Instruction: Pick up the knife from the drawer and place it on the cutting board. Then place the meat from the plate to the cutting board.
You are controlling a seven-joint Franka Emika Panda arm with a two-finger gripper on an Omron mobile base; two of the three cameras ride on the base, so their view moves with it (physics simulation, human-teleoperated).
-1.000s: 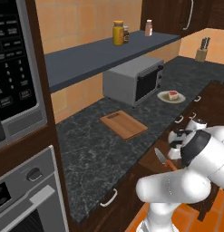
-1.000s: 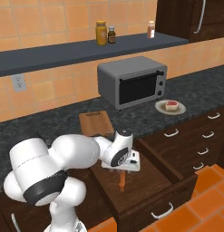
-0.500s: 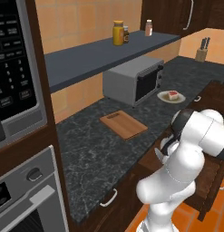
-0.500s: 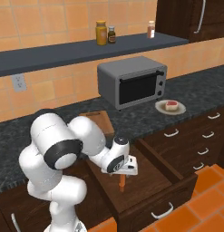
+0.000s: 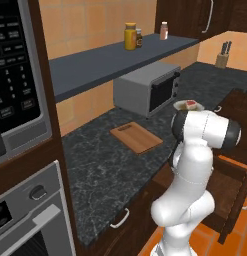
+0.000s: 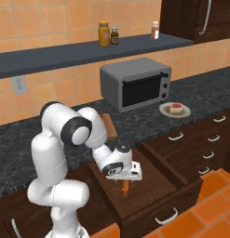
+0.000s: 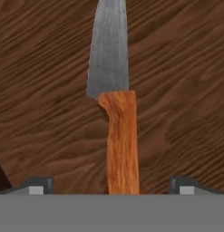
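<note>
The knife (image 7: 121, 145) lies flat on the floor of the open drawer (image 7: 181, 68), orange-brown handle toward me and grey blade pointing away. My gripper (image 7: 111, 186) is open just above it, one fingertip (image 7: 38, 186) on each side of the handle, neither touching. From the right base view the gripper (image 6: 126, 178) hangs low inside the drawer (image 6: 156, 174) over the knife (image 6: 125, 187). The cutting board (image 5: 136, 137) lies bare on the counter. The meat (image 6: 175, 108) sits on the plate (image 6: 164, 109) beside the toaster oven.
A grey toaster oven (image 6: 135, 83) stands on the dark counter (image 5: 95, 165) behind the board. Jars (image 6: 104, 33) line the shelf above. The pulled-out drawer's front (image 6: 167, 211) juts toward the base. A knife block (image 5: 222, 56) stands far right.
The arm has folded, its elbow swinging up and around, and the hand has sunk lower into the drawer over the knife. The knife has not moved.
</note>
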